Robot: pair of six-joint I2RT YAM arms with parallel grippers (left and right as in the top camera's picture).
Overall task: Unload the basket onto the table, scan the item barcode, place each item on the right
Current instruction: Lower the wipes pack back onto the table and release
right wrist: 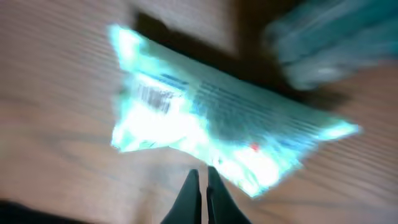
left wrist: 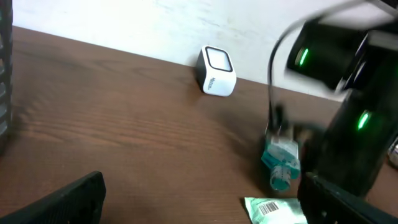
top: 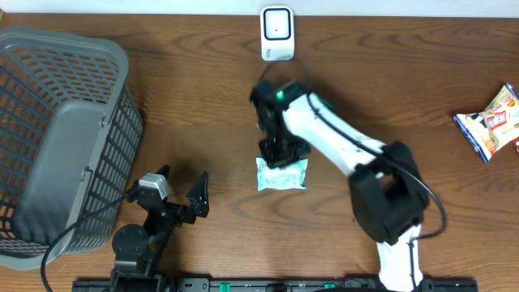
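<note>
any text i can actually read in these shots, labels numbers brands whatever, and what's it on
No text is readable in any view.
teal packet: lines of small print, too blurred to read.
barcode on that packet: bars show, digits too small.
snack bag: coloured print, too small to read.
scanner: a label on its side, too small to read.

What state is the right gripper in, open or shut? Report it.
Shut. In the right wrist view the right gripper shows its fingers pressed together, tips at the edge of the teal packet; whether they pinch it, cannot tell.
</note>
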